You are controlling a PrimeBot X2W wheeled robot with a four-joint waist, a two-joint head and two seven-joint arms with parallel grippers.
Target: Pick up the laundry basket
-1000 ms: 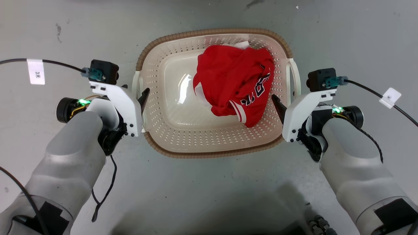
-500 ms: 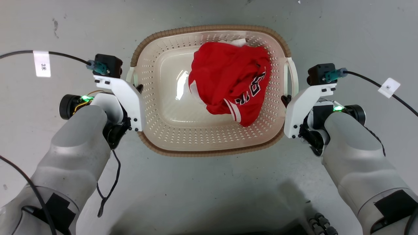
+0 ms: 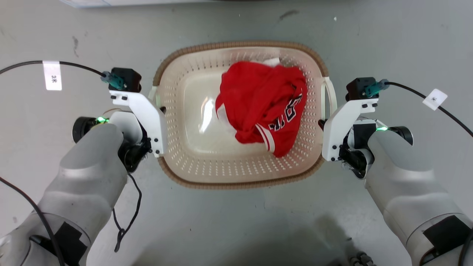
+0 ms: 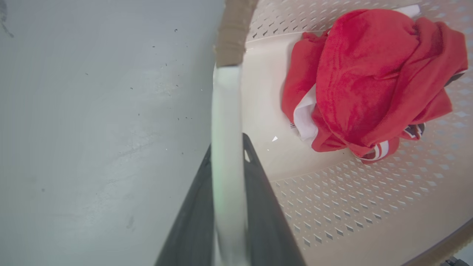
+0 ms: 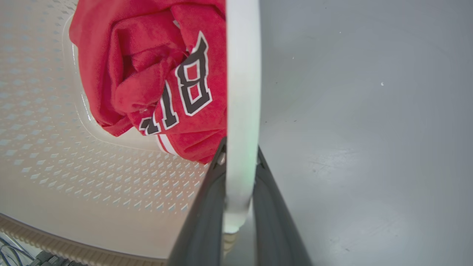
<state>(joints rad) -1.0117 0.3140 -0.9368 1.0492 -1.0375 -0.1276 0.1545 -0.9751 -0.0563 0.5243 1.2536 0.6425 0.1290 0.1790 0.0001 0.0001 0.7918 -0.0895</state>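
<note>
The laundry basket [image 3: 236, 184] is cream with perforated walls and a brown woven-look rim, and it sits on the grey floor between my arms. A crumpled red jersey [image 3: 262, 99] with dark lettering lies in its right half. My left gripper [image 3: 160, 110] is at the basket's white left handle [image 3: 152, 94]. In the left wrist view that handle [image 4: 226, 103] runs between the dark fingers [image 4: 262, 207] of my left gripper [image 4: 227, 144], which is shut on it. My right gripper [image 5: 240, 147] is likewise shut on the white right handle [image 5: 242, 74], seen in the head view as gripper [image 3: 321, 123] and handle [image 3: 330, 92].
Black cables with white tags [image 3: 51, 75] [image 3: 435, 99] trail from both wrists over the floor. A loose cable [image 3: 125, 214] hangs under my left forearm. A pale edge [image 3: 111, 3] crosses the top left corner. Bare grey floor surrounds the basket.
One second ago both grippers stood open with a finger inside the basket wall; they have since shut on the handles. The head view has shifted a little.
</note>
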